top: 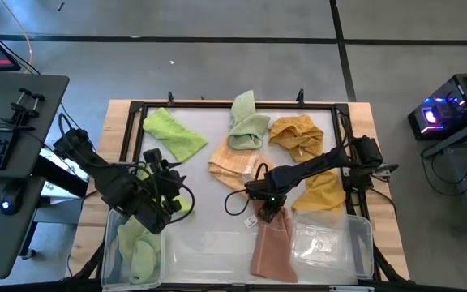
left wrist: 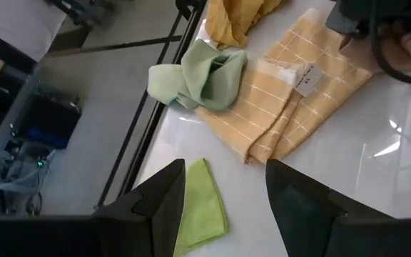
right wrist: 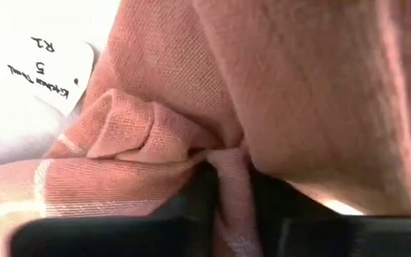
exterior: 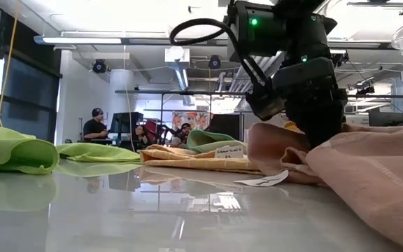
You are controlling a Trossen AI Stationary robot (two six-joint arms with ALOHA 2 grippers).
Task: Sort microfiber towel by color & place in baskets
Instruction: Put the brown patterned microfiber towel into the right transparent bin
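Currently, your right gripper [top: 269, 212] pinches a fold of the pink towel [top: 272, 247], which lies from its fingers along the table beside the clear basket [top: 362, 235]. Your left gripper [left wrist: 225, 203] hovers spread beside the basket [top: 113, 243] holding green towels [top: 139, 251].

The right arm reaches in from its side of the table, elbow bent, wrist angled down. The right gripper [top: 269, 212] points downward with its fingers [right wrist: 198, 196] pinched together on a fold of pink towel [top: 272, 243]. The left arm stretches in high from the opposite side; the left gripper [left wrist: 225, 193] hangs with its fingers [left wrist: 164, 203] spread apart, holding nothing.
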